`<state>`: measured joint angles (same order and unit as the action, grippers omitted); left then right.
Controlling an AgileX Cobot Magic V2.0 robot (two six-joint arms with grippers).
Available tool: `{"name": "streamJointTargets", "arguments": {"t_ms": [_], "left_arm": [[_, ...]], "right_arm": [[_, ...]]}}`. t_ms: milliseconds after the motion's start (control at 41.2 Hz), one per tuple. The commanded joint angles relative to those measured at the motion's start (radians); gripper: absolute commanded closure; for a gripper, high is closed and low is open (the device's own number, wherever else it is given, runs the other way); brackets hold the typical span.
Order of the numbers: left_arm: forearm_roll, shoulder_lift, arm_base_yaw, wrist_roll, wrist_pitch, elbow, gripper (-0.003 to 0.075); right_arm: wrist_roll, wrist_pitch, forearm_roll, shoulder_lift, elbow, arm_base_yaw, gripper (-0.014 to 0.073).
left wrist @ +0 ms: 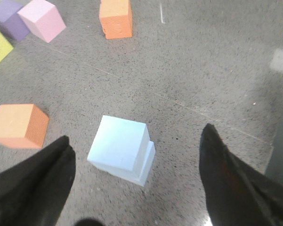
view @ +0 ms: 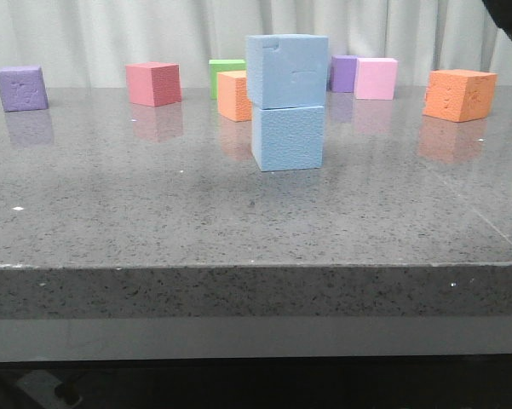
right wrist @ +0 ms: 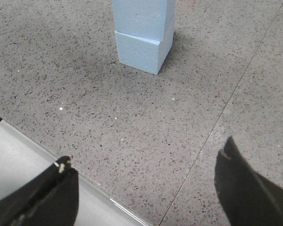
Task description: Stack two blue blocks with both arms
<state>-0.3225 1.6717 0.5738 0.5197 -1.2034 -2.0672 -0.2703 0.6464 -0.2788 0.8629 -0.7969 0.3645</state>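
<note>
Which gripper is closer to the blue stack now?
Left. The left gripper hangs open well above the blue stack and off to its side; the right gripper is open too, farther back near the table edge.

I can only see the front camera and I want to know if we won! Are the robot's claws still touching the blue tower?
Observer: No. The left gripper is open above the blue blocks, touching nothing.
Child: And the other claw?
Observer: The right gripper is open too, back near the table edge, apart from the stack.
Child: Is the top block on straight?
Observer: Not quite. From above, the top block sits shifted, so a strip of the bottom block shows along one side.
</note>
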Motion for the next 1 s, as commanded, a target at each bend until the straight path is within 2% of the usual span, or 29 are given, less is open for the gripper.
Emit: {"name": "streamJointTargets", "arguments": {"t_ms": [0, 146, 291, 364, 680, 874, 971], "left_arm": [[0.011, -0.134, 0.003, -0.081, 0.055, 0.044, 0.021], [0.046, -0.29, 0.003, -0.184, 0.096, 0.202, 0.021], [0.119, -0.398, 0.003, -0.361, 0.0, 0.327, 0.021], [0.144, -0.448, 0.003, -0.401, -0.018, 0.408, 0.021], [0.167, -0.731, 0.003, -0.503, 0.113, 0.83, 0.021], [0.356, -0.896, 0.003, -0.679, 0.188, 1.049, 0.021], [0.399, -0.96, 0.003, -0.707, 0.189, 1.115, 0.021]], "right_arm": [[-0.009, -0.055, -0.017, -0.012, -0.022, -0.006, -0.0005], [-0.009, -0.055, -0.017, -0.012, -0.022, -0.006, -0.0005], [-0.009, -0.055, -0.017, -0.012, -0.022, -0.006, -0.0005], [-0.009, -0.055, -0.017, -0.012, -0.022, -0.006, -0.0005], [-0.009, -0.055, -0.017, -0.012, -0.022, -0.006, -0.0005], [-0.009, -0.055, -0.017, -0.012, -0.022, -0.006, -0.0005], [-0.009, -0.055, -0.016, -0.012, -0.022, -0.006, -0.0005]]}}
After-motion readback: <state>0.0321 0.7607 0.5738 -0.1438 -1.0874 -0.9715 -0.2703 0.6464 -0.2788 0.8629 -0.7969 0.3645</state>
